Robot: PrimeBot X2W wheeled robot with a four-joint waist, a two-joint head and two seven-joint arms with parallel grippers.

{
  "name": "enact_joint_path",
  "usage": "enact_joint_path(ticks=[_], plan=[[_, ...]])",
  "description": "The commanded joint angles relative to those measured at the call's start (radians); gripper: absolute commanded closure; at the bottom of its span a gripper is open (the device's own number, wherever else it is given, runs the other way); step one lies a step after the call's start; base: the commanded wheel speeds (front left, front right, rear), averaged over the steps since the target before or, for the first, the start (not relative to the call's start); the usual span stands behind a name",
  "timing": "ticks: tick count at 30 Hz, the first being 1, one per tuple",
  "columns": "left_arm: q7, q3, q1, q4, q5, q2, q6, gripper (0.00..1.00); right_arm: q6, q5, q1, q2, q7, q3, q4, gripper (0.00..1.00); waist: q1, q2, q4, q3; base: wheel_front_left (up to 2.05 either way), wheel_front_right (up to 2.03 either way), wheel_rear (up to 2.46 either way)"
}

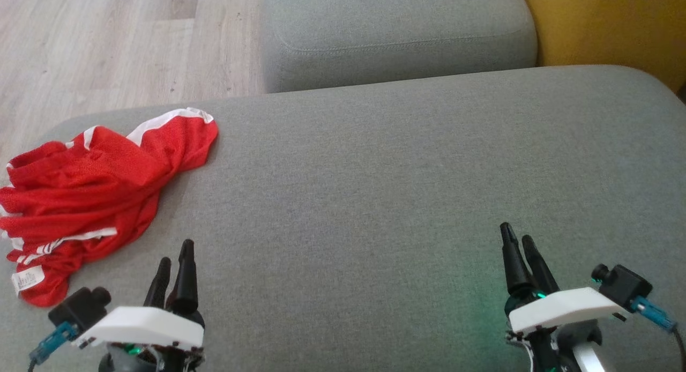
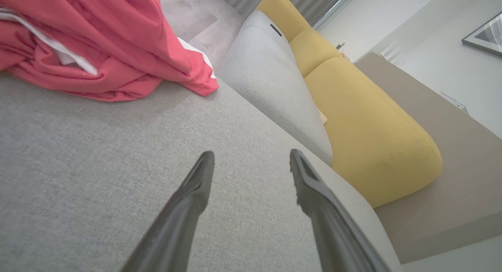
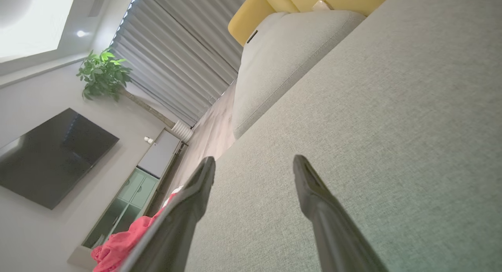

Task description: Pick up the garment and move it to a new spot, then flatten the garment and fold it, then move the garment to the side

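Note:
A crumpled red garment [image 1: 96, 190] with white trim and a white label lies at the left end of the grey sofa cushion [image 1: 375, 190]. It also shows at the top left of the left wrist view as the garment [image 2: 98, 44], and far off as a red heap [image 3: 121, 244] in the right wrist view. My left gripper [image 1: 175, 257] hovers at the lower left, just right of the garment's near edge, open and empty [image 2: 251, 156]. Far from the cloth, at the lower right, my right gripper [image 1: 519, 235] is open with nothing in it [image 3: 254, 162].
A second grey cushion [image 1: 396, 34] lies beyond the one in front, with a yellow cushion [image 1: 616, 23] at the back right. Wooden floor [image 1: 107, 45] shows at the upper left. A TV [image 3: 47, 158], a plant and a cabinet stand across the room.

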Motion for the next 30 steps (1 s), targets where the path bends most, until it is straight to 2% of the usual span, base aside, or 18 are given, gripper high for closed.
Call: enact_joint_path(ticks=[1,15,30], plan=[[-0.015,0.006,-0.024,-0.047,0.039,0.021,0.009,0.00,0.004,-0.038,-0.045,-0.009,-0.015,0.021,-0.041,0.00,0.0000,0.0000,0.000,-0.001,0.00,0.00,0.00],[-0.056,-0.024,-0.012,-0.094,0.216,0.041,0.067,0.00,0.005,-0.208,-0.053,-0.017,-0.056,0.065,-0.048,0.00,0.0000,0.0000,0.000,-0.009,0.00,0.00,0.00],[-0.100,-0.053,0.005,-0.133,0.395,0.054,0.088,0.00,0.006,-0.368,-0.064,-0.022,-0.100,0.120,-0.043,0.00,0.0000,0.0000,0.002,-0.020,0.00,0.00,0.00]])
